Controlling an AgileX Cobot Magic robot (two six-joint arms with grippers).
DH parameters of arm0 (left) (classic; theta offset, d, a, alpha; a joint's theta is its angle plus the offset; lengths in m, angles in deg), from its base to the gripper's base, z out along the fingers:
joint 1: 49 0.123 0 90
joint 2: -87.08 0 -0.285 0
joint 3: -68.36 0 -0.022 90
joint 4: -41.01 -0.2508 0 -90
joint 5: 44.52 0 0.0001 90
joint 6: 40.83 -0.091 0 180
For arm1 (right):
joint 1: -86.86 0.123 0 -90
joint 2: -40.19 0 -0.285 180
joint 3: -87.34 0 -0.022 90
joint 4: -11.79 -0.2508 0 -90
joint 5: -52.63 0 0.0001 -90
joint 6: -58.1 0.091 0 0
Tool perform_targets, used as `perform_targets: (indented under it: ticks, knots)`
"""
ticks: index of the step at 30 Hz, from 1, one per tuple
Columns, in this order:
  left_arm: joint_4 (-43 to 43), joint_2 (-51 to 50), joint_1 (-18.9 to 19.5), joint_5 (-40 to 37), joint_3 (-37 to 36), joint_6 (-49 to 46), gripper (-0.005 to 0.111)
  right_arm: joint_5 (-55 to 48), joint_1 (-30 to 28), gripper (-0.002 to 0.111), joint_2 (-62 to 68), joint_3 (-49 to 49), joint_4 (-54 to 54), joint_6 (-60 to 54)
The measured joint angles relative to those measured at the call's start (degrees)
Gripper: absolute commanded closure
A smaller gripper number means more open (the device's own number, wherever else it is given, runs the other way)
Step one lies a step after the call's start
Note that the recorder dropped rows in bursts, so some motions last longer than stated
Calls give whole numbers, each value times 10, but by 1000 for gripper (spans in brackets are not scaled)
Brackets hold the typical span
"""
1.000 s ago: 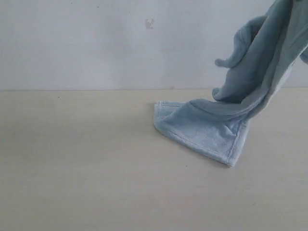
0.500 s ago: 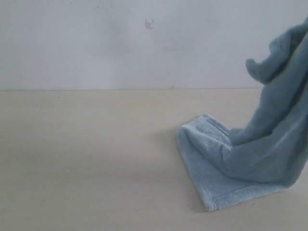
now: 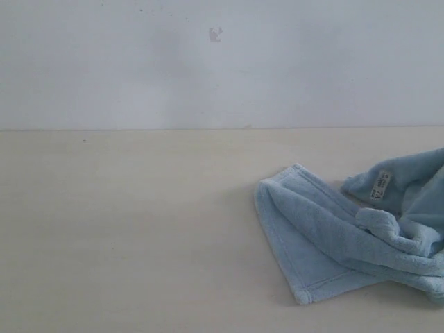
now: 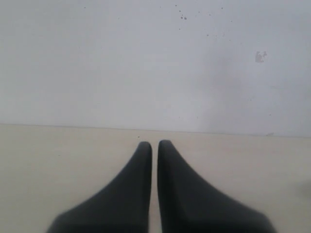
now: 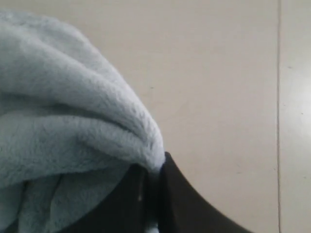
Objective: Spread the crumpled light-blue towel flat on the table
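Observation:
The light-blue towel lies crumpled on the beige table at the right, partly cut off by the frame edge. One hemmed corner points toward the front, and a small white label shows on a raised fold. Neither gripper appears in the exterior view. In the right wrist view my right gripper is shut on a fluffy fold of the towel, with cloth pinched in the narrow gap between its dark fingers. My left gripper is shut with nothing in it, above bare table.
A plain white wall rises behind the table's far edge. A thin line marks where the tabletop meets the wall in the right wrist view.
The towel's raised part, hanging high at the right before, has come down onto the table in a heap. Its label now shows. The part lying on the table shifted right.

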Motion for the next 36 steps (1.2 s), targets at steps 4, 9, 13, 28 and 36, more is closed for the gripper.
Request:
perform_targets:
  ticks: [4, 9, 13, 28, 36]
  knots:
    - [0, 0, 0, 0, 0, 0, 103, 14, -59, 90, -5, 0, 3, 11]
    - [0, 0, 0, 0, 0, 0, 103, 18, -98, 65, -6, 0, -1, 27]
    - [0, 0, 0, 0, 0, 0, 103, 34, -98, 51, -19, -1, -68, 1]
    - [0, 0, 0, 0, 0, 0, 103, 124, -98, 108, -264, -167, -489, -218]
    - [0, 0, 0, 0, 0, 0, 103, 153, -52, 108, -417, -329, -657, -322]
